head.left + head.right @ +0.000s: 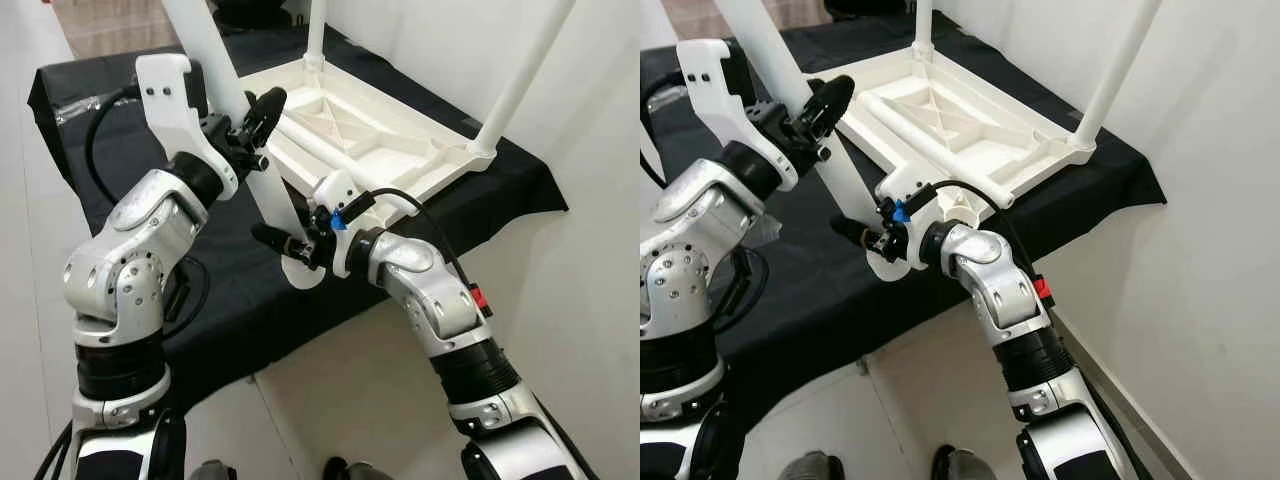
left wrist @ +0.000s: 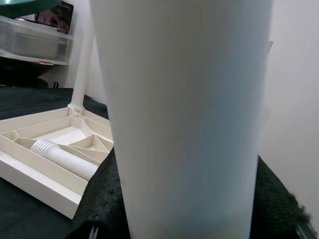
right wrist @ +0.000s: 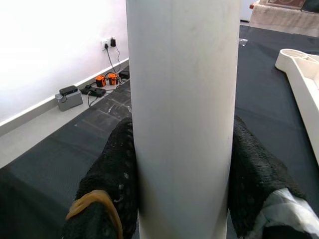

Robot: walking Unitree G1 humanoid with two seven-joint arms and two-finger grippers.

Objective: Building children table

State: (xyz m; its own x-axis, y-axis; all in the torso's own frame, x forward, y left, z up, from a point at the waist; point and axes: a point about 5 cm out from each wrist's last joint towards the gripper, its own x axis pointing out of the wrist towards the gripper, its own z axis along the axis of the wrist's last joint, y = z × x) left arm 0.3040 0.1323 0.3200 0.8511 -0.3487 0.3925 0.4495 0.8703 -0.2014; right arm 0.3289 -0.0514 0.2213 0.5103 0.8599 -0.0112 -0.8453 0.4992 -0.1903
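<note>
- The black cloth (image 1: 480,200) covers the work surface across the upper half of the head views; everything else rests on it.
- The tabletop (image 1: 400,150) lies upside down at upper centre, ribbed underside up.
- 2 legs already stand fitted in its far corners: 1 leg (image 1: 316,30) at top centre, another leg (image 1: 525,70) at upper right.
- A 3rd, loose leg (image 1: 315,145) lies across the underside, not yet mounted.
- The 4th leg (image 1: 262,175) slants from top centre-left down to mid-frame, held in the air beside the tabletop's near corner, so I judge the job about half done.
- The left gripper (image 1: 250,125) is clenched on this leg's upper part.
- The right gripper (image 1: 295,245) is clamped on its lower end, at centre.
</note>
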